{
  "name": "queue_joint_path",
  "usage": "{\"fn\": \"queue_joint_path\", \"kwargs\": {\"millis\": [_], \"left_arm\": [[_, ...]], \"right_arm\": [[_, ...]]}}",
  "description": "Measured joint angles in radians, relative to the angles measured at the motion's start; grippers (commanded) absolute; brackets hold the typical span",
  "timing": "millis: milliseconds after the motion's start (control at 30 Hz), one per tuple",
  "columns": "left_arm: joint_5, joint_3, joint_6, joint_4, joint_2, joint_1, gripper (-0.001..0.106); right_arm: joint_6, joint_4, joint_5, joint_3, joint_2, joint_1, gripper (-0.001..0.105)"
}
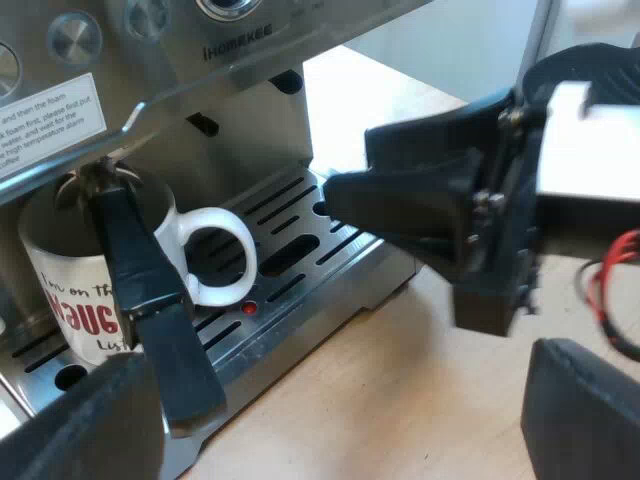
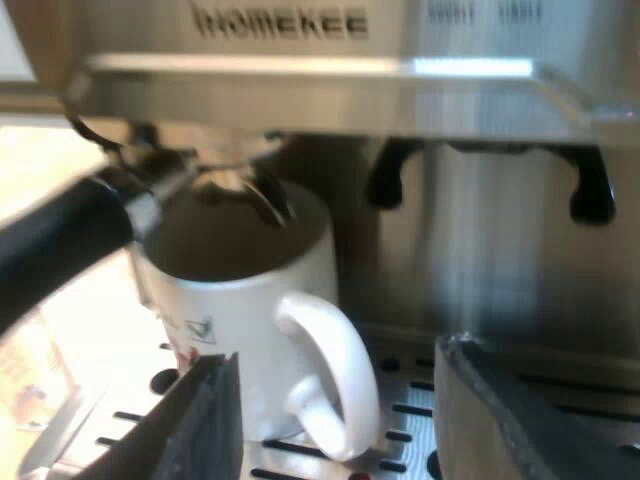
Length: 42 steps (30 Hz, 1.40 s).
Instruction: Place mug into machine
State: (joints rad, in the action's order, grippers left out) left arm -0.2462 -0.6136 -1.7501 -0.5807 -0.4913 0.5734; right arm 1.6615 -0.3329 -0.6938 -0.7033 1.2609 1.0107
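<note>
One white mug (image 1: 66, 292), red-lettered, stands upright on the drip tray (image 1: 300, 238).

The mug (image 1: 62, 275) is showing white with red lettering. The machine (image 1: 250, 70) is gleaming silver, its tray (image 1: 300, 228) striped with dark slots. The handle (image 1: 150, 300) is looking black.

The worktop (image 1: 380, 400) was a pale wooden surface with a faint, even grain. The espresso machine (image 1: 240, 110) stood directly on it, its steel base and slotted drip tray (image 1: 300, 245) jutting out over the bare wood. A thin dark gap ran beneath the base's edge at the corner. More of the same pale surface showed far past the machine's side.
</note>
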Motion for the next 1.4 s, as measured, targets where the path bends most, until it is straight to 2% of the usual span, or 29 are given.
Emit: {"fn": "queue_joint_path", "kwargs": {"millis": [167,367,433,567,633,767,1133,1200,1400], "left_arm": [[0.0,-0.003,0.0,0.004,0.029,0.0,0.079],[0.0,-0.007,0.0,0.004,0.109,0.0,0.079],[0.0,-0.006,0.0,0.006,0.151,0.0,0.079],[0.0,-0.006,0.0,0.006,0.22,0.0,0.079],[0.0,-0.006,0.0,0.006,0.229,0.0,0.079],[0.0,-0.006,0.0,0.006,0.269,0.0,0.079],[0.0,-0.008,0.0,0.006,0.27,0.0,0.079],[0.0,-0.008,0.0,0.006,0.27,0.0,0.079],[0.0,-0.008,0.0,0.006,0.27,0.0,0.079]], "right_arm": [[0.081,0.047,0.0,0.0,-0.082,0.054,0.045],[0.106,0.067,0.0,0.0,-0.174,0.123,0.044],[0.105,0.067,0.0,0.0,-0.195,0.147,0.038],[0.106,0.067,-0.005,0.0,-0.223,0.192,0.009],[0.106,0.067,-0.005,0.0,-0.228,0.203,0.001],[0.108,0.067,-0.005,0.0,-0.229,0.209,0.0],[0.11,0.029,0.023,0.0,-0.223,0.163,0.0],[0.11,0.016,0.061,-0.019,-0.193,0.137,0.0],[0.11,0.013,0.079,-0.106,-0.071,0.131,0.0]]}}
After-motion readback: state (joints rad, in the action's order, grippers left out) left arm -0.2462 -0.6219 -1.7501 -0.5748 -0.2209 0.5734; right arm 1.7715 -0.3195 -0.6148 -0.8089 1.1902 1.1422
